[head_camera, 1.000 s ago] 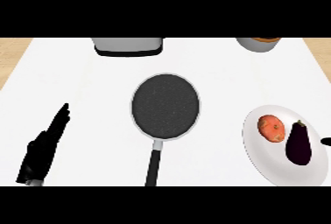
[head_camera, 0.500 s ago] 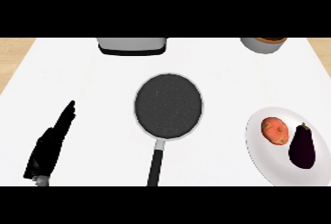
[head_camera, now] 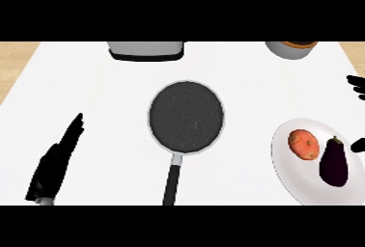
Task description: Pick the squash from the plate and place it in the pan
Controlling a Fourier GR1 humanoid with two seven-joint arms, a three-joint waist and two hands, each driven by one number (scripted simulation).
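Note:
An orange squash lies on the white plate at the right, beside a dark purple eggplant. The round dark pan sits mid-counter, its black handle pointing toward me. My left hand rests at the lower left with straight fingers, holding nothing. Of my right hand, only black fingertips show at the right edge, above the plate, and another black tip lower down next to the eggplant. They are spread apart and touch nothing.
A grey and black appliance stands at the counter's far edge, behind the pan. A grey bowl with orange contents sits at the far right. Wooden floor shows past the counter's left corner.
Fingertips of my right hand have come into view at the right edge near the plate. My left hand stays at the lower left, shifted only slightly. Squash, eggplant and pan lie as before.

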